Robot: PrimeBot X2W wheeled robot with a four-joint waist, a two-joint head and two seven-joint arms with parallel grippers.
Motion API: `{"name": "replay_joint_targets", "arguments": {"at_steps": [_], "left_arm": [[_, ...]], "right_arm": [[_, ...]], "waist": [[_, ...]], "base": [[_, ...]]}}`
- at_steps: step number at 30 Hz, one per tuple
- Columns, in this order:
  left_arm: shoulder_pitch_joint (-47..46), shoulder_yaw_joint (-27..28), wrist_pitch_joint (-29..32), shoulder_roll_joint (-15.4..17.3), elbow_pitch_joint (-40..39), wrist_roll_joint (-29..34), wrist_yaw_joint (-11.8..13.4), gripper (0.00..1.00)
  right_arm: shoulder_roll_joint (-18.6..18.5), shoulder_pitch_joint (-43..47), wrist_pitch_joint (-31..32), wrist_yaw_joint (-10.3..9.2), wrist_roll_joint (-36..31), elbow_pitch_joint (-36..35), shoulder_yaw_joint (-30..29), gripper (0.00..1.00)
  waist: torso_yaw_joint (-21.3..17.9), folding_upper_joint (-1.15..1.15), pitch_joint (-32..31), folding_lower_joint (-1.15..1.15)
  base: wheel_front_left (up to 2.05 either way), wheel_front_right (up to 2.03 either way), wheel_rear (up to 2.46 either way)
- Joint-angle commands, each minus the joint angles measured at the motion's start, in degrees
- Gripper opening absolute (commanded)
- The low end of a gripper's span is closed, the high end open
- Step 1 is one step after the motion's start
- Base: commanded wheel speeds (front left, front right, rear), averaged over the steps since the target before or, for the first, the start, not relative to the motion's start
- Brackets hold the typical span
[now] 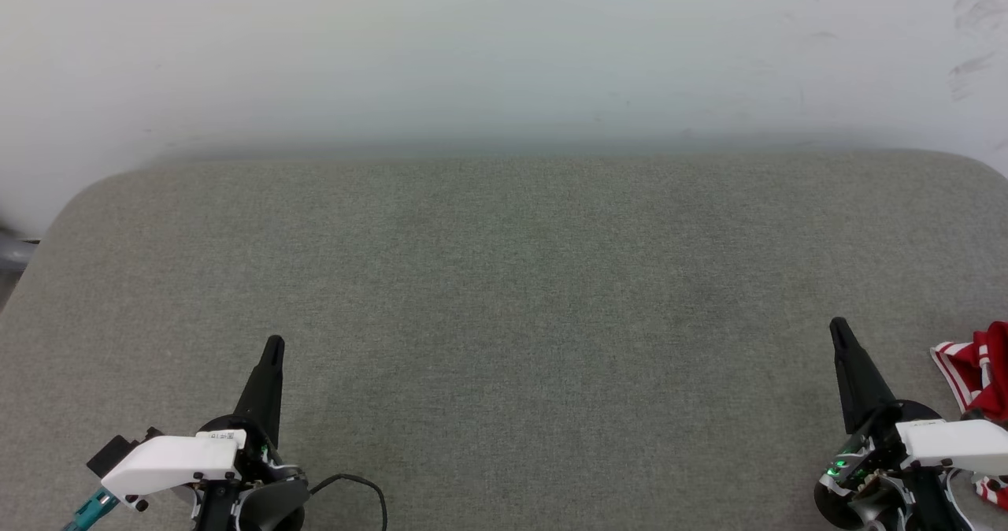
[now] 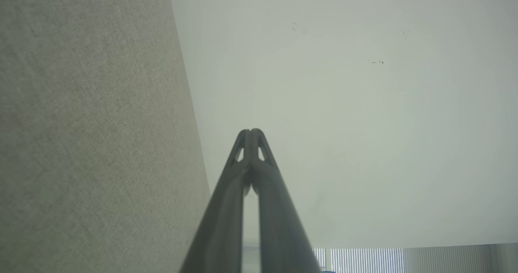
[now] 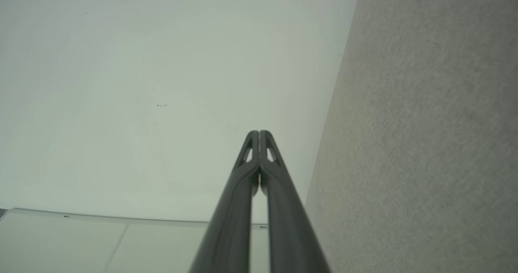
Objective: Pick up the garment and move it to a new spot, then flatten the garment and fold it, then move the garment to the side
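The garment (image 1: 980,369), bright red with white trim stripes, lies bunched at the far right edge of the head view on the grey cloth surface (image 1: 504,295); part of it is cut off by the frame and by my right arm. My right gripper (image 1: 839,326) is shut and empty, its tip a little to the left of the garment. My left gripper (image 1: 274,343) is shut and empty at the lower left, far from the garment. Each wrist view shows its own fingers pressed together, the left gripper (image 2: 251,132) and the right gripper (image 3: 259,133), both pointing at the pale wall.
A pale wall (image 1: 504,50) rises behind the surface's far edge. The surface has rounded far corners. A black cable (image 1: 358,484) loops beside the left wrist. Window blinds (image 2: 364,260) show low in the left wrist view.
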Motion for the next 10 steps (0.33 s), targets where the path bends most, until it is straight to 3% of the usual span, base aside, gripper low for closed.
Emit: {"name": "replay_joint_targets", "arguments": {"at_steps": [1,10], "left_arm": [[-0.43,0.15,0.28,-0.08,-0.23,-0.08,-0.12,0.0],[-0.43,0.15,0.28,-0.08,-0.23,-0.08,-0.12,0.0]], "right_arm": [[0.18,-0.66,0.07,-0.02,0.22,0.04,-0.03,0.0],[0.18,-0.66,0.06,-0.02,0.22,0.04,-0.02,0.0]], "waist": [[0.0,0.0,0.0,0.0],[0.0,0.0,0.0,0.0]], "base": [[0.0,0.0,0.0],[0.0,0.0,0.0]]}}
